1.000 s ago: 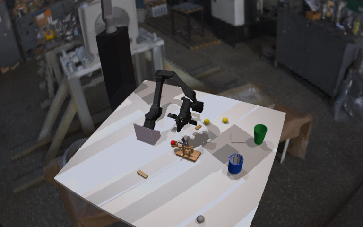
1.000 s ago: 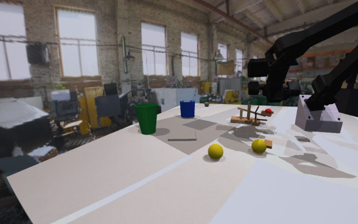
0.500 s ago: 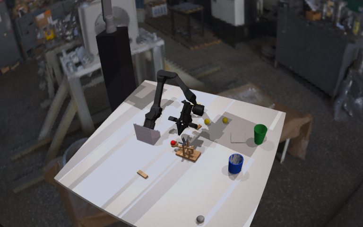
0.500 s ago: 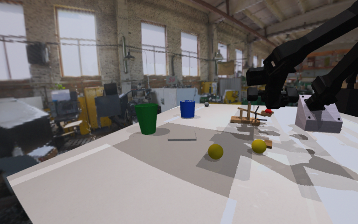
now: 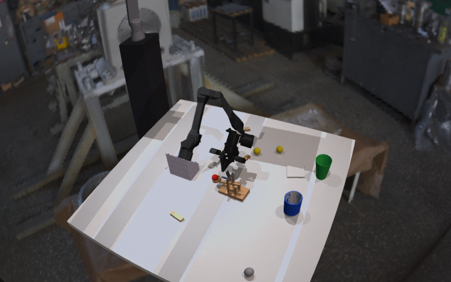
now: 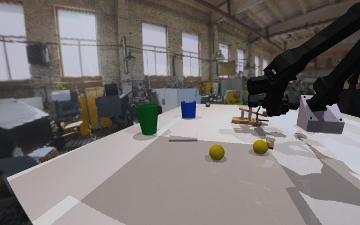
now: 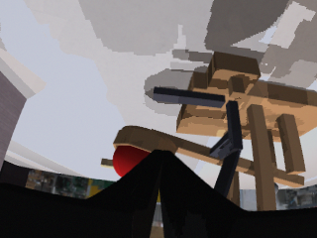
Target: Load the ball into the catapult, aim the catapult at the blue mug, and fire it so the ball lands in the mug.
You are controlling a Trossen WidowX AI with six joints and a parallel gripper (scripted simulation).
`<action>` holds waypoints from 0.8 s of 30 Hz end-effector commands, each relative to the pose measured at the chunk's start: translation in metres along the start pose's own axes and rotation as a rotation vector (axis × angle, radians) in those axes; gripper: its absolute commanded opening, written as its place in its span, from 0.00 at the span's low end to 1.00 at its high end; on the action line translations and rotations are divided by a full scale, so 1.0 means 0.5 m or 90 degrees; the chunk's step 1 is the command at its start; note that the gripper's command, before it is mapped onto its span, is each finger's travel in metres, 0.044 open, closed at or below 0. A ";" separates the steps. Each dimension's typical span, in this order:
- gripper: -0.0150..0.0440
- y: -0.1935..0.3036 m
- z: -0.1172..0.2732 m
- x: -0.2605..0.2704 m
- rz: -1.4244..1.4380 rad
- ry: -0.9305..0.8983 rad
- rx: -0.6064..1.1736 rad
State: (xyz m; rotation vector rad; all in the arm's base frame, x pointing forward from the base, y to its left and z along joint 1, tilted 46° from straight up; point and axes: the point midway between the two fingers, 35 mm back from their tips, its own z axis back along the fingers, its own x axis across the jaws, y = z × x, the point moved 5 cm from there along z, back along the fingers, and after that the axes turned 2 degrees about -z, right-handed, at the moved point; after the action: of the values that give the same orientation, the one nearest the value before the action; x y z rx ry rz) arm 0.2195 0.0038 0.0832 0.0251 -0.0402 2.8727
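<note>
The wooden catapult (image 5: pixel 244 195) (image 6: pixel 240 120) (image 7: pixel 263 159) stands on the table with dark bars at its side. The red ball (image 5: pixel 214 177) (image 7: pixel 128 161) sits in the cup at the end of its throwing arm; in the exterior view the ball is hidden behind the gripper. My gripper (image 5: pixel 223 170) (image 7: pixel 161 158) is shut and empty, pointing down close by the throwing arm's cup end. In the wrist view its fingertips overlap the ball and the cup's edge; contact cannot be told. The blue mug (image 5: pixel 292 207) (image 6: pixel 188 109) stands upright, on the side of the catapult away from the cup.
A green cup (image 5: pixel 322 167) (image 6: pixel 147 119) stands beyond a flat white plate (image 5: pixel 295 171) (image 6: pixel 183 139). Two yellow balls (image 5: pixel 279 149) (image 6: pixel 216 152) lie behind the catapult. A grey ball (image 5: pixel 248 271) (image 6: pixel 207 104) and a yellowish block (image 5: pixel 177 215) lie elsewhere on the table.
</note>
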 end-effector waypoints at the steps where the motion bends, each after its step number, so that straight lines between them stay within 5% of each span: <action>1: 0.25 -0.008 -0.010 0.003 -0.003 -0.002 0.000; 24: 0.25 -0.069 -0.073 0.018 -0.003 -0.003 -0.001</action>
State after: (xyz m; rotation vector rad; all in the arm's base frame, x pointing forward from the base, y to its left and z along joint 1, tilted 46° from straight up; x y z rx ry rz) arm 0.2203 0.0329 0.0557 0.0240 -0.0375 2.8679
